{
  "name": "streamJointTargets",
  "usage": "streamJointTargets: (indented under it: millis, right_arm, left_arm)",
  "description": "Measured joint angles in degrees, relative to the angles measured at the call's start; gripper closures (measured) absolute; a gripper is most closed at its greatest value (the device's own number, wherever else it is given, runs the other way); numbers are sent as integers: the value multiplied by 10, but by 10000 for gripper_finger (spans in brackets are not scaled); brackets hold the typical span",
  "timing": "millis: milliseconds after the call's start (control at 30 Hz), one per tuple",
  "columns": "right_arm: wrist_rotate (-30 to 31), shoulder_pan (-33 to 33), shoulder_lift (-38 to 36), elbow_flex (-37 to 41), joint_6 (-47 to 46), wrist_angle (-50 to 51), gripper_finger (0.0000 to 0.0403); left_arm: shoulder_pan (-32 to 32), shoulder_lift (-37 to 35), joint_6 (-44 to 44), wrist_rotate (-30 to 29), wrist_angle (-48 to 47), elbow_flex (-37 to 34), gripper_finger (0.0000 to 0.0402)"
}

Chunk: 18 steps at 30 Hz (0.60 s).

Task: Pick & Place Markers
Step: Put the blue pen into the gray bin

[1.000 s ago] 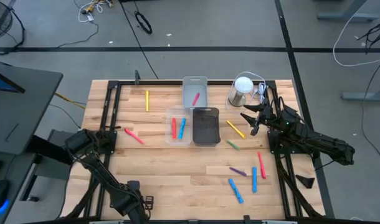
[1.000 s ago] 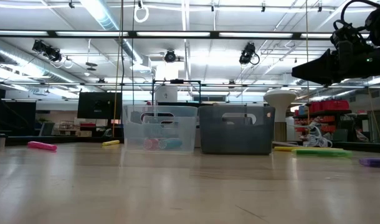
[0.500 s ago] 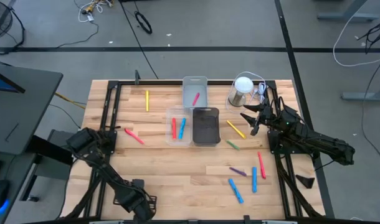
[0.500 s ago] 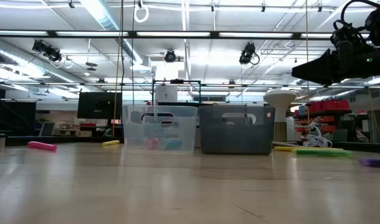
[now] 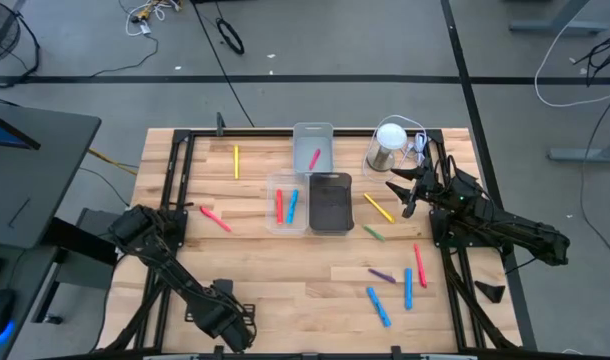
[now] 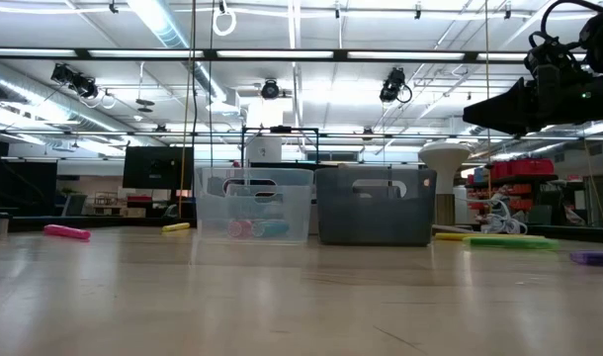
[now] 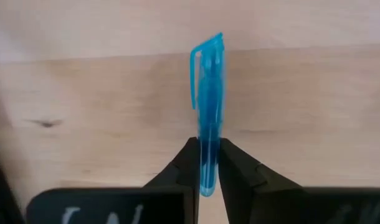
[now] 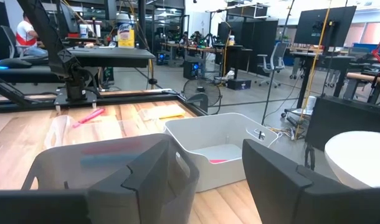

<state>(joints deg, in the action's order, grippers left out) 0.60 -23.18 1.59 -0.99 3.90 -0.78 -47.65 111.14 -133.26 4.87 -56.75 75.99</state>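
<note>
Shifted left tool around blue marker

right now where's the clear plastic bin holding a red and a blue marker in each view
High view: clear bin, table centre, beside dark bin.
Low view: clear bin left of centre.
Right wrist view: bin lower left.
Left wrist view: not in it.
Landmark: loose pink marker.
</note>
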Motion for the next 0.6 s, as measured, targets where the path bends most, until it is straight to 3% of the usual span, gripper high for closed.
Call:
streamJointTargets:
  millis: [600]
  right_arm:
    - [0,0,0,0,0,0,195]
  left_arm:
    - [51,-81,93,-78,-120,118,366]
